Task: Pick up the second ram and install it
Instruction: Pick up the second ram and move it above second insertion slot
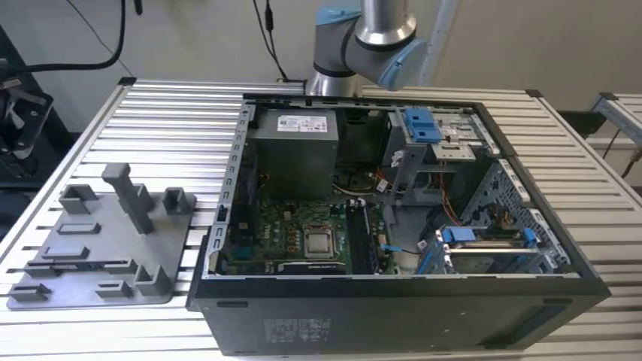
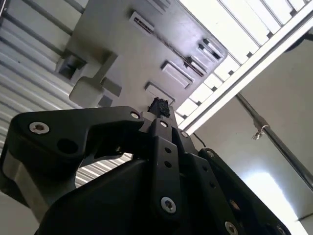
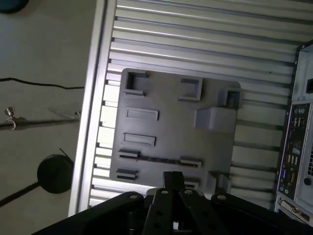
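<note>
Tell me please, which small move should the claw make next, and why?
Probably lower the claw toward the second ram: in the first wrist view that slim dark stick lies in the long holder of the grey tray, and the claw hangs above the tray, not touching it.

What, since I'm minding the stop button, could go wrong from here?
1. The ram lies low in the tray between grey holder blocks, with the gripper above the tray. A slightly off descent may hit a block or slip off the thin stick.
2. Inside the case, loose cables and the drive cage crowd the motherboard, so a carried ram might snag.
</note>
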You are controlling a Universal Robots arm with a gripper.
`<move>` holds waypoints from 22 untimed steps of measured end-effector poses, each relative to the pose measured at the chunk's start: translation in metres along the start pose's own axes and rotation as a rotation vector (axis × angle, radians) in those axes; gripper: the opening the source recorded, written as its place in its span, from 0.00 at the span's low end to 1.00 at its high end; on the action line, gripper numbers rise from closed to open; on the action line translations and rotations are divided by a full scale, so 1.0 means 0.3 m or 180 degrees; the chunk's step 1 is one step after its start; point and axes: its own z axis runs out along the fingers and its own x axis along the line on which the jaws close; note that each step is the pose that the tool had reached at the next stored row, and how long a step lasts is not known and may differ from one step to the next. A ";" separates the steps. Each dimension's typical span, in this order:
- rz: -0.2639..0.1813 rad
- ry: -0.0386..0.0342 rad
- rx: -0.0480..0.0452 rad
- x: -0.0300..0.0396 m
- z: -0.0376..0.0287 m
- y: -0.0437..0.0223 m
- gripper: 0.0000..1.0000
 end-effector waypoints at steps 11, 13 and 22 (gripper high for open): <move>-0.0615 0.0032 0.0001 0.000 0.000 0.000 0.11; -0.0728 0.0037 0.0001 0.000 0.000 0.000 0.11; -0.0959 0.0043 0.0003 0.000 0.000 0.000 0.11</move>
